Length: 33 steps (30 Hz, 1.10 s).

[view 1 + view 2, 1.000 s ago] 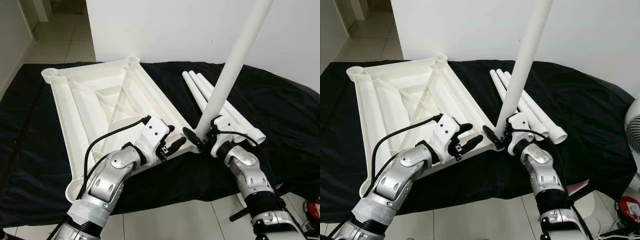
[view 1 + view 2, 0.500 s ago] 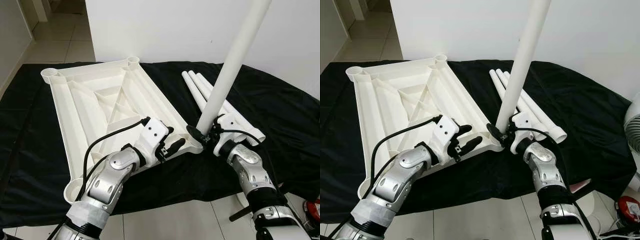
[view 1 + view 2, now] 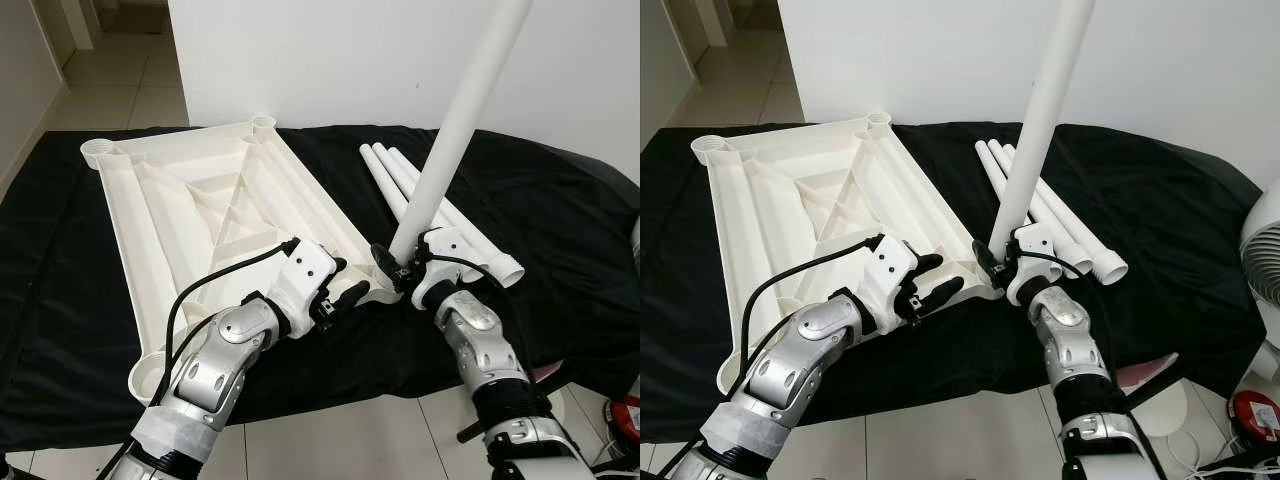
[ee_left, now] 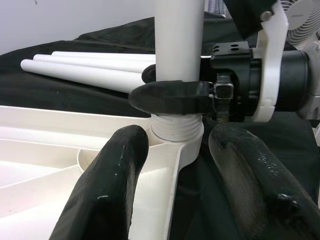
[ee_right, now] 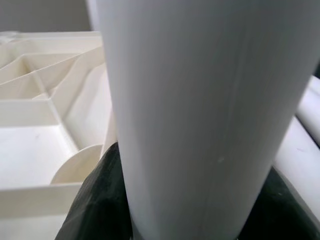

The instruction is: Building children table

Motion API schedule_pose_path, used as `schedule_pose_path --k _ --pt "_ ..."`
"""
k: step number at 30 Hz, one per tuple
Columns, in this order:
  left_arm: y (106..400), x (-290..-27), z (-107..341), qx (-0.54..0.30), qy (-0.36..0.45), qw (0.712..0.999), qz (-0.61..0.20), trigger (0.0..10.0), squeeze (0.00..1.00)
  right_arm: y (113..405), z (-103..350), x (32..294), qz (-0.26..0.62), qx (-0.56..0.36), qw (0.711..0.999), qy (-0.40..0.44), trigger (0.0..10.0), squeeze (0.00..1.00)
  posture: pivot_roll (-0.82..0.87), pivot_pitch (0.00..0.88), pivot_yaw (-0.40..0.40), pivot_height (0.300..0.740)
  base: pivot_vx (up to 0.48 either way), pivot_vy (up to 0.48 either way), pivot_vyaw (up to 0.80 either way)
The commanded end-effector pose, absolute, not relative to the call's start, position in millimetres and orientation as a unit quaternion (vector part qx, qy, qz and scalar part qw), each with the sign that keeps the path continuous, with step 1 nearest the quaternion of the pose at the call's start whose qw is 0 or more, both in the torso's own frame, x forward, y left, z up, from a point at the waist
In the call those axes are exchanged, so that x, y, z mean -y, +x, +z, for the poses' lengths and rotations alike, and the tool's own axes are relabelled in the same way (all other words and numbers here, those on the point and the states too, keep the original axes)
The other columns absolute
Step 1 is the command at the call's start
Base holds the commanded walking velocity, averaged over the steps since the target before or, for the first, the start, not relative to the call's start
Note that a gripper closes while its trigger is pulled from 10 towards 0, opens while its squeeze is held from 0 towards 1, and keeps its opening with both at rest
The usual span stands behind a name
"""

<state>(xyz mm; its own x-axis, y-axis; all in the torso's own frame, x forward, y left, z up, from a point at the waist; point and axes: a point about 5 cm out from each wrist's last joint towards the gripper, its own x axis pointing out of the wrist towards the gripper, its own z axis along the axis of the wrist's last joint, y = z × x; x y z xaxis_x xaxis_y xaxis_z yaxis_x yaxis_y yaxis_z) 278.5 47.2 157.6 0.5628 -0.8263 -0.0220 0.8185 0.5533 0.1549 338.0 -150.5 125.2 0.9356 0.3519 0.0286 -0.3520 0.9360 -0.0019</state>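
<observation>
Tabletop (image 3: 200,215), white plastic, lies upside down w/ ribbed underside up on a black cloth (image 3: 560,230) that covers a low surface. It sits on the robot's left half of the cloth, one long edge angled toward the robot. Round leg sockets show at the far corners (image 3: 100,152) and the near-left corner (image 3: 150,375).

Right gripper (image 3: 395,272) is clamped around the lower end of a white table leg (image 3: 455,130), fingers closed on the tube just above its threaded end. The leg stands nearly upright, tilted slightly away to the robot's right, w/ its threaded base set into the near-right corner socket (image 4: 177,135) of the tabletop. In the left wrist view, threads are partly visible above the socket rim, a black finger (image 4: 172,97) of the right gripper crossing the tube right above them.

Left gripper (image 3: 345,290) hovers over the tabletop's near edge, just beside that socket. Its two fingers (image 4: 112,185) are spread apart, one each side of the corner rim, not gripping anything.

Three spare legs (image 3: 400,185) lie side by side on the cloth behind the upright leg, to the robot's right of the tabletop, flanged ends (image 3: 510,270) toward the robot.

White wall (image 3: 330,60) stands behind; tiled floor (image 3: 350,440) in front. Part of a white fan (image 3: 1265,250) shows at far right.
</observation>
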Motion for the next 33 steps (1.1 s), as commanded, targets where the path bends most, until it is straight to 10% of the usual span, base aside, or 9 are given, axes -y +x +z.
schedule_pose_path --k 1,10,19,21,22,32,33 --pt "275.8 -44.4 157.7 0.025 0.077 0.878 -0.473 10.0 0.0 335.3 109.9 151.9 0.16 -0.027 0.987 0.0 10.0 0.0 0.06 0.026 -0.06 0.74 0.0 0.0 0.0" --pt "273.7 -43.6 156.0 0.023 0.078 0.875 -0.477 10.0 0.0 332.0 111.6 138.8 -0.028 -0.03 0.998 0.037 10.0 0.0 0.07 0.012 -0.062 0.74 0.0 0.0 0.0" --pt "272.4 -43.0 155.6 0.022 0.078 0.876 -0.476 10.0 0.0 328.8 113.7 128.0 -0.036 -0.019 0.998 0.043 10.0 0.0 0.08 0.0 -0.074 0.74 0.0 0.0 0.0" --pt "272.1 -43.5 155.4 0.022 0.078 0.876 -0.476 10.0 0.0 328.9 114.1 133.5 -0.034 -0.014 0.999 0.031 10.0 0.2 0.08 0.0 -0.074 0.74 0.0 0.0 0.0" --pt "271.9 -43.9 155.0 0.022 0.08 0.875 -0.476 10.0 0.0 329.0 114.5 139.0 -0.029 -0.01 0.999 0.032 10.0 1.0 0.08 0.0 -0.075 0.74 0.0 0.0 0.0" --pt "271.5 -44.5 154.8 0.022 0.08 0.875 -0.477 10.0 0.0 326.6 125.3 157.5 0.04 0.018 0.999 0.031 10.0 1.0 0.08 0.0 -0.073 0.74 0.0 0.0 0.0" --pt "271.5 -44.4 154.5 0.021 0.081 0.875 -0.477 10.0 0.0 325.2 124.1 160.7 0.061 0.012 0.998 0.025 10.0 0.13 0.07 0.0 -0.071 0.74 0.0 0.0 0.0"
